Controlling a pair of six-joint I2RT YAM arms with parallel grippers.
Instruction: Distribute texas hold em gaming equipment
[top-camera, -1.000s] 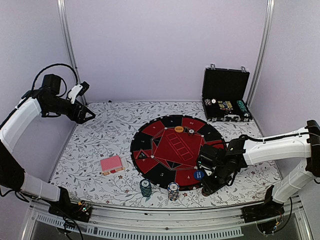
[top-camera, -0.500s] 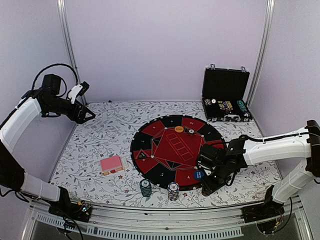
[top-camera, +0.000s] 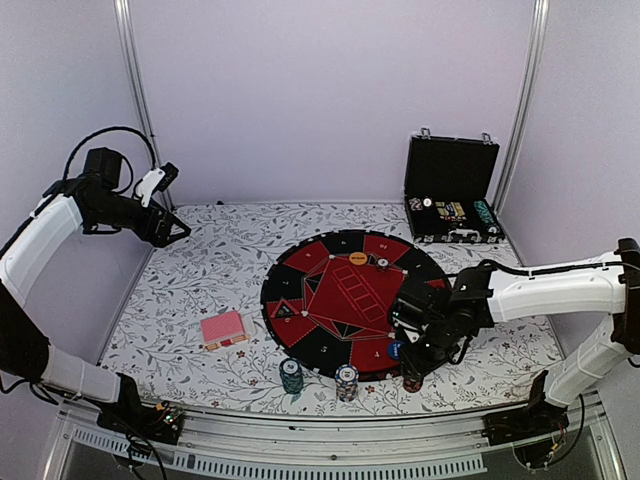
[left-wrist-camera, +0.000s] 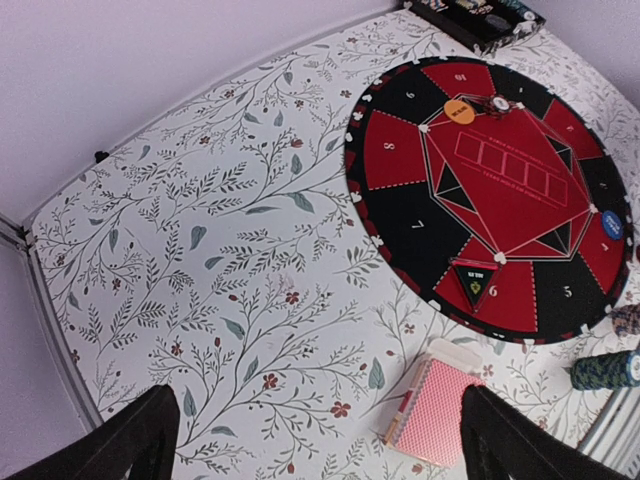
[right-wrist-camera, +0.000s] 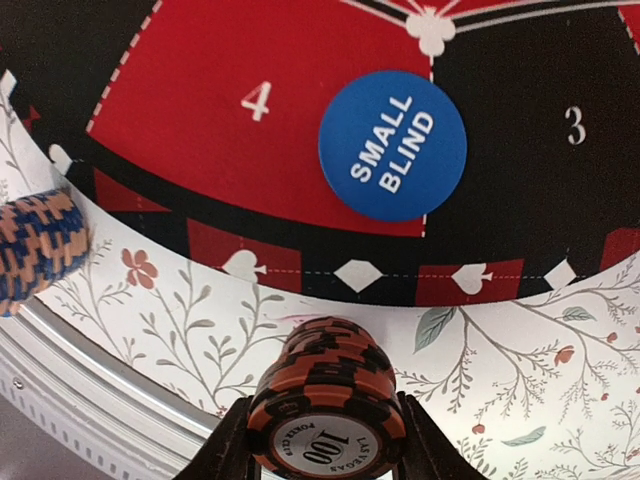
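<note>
Right claw (right-wrist-camera: 325, 440) pinching a brown-red striped chip stack (right-wrist-camera: 325, 370), top chip marked 100, over the bench (right-wrist-camera: 480, 380) just off the near rim of the mat (right-wrist-camera: 180, 120). Blue SMALL BLIND disc (right-wrist-camera: 392, 145) beyond it, straddling sectors 3 and 4. Pink-backed deck (top-camera: 223, 329) on bench left of mat. Left claw (top-camera: 172, 232) spread wide, raised at far left.

- The left arm (top-camera: 45, 235) is stretching high, left gripper (top-camera: 176, 231) gaping wide, empty.
- The right arm (top-camera: 545, 288) is reaching low, right gripper (right-wrist-camera: 325, 445) pinching a brown-red chip stack (right-wrist-camera: 325, 395).
</note>
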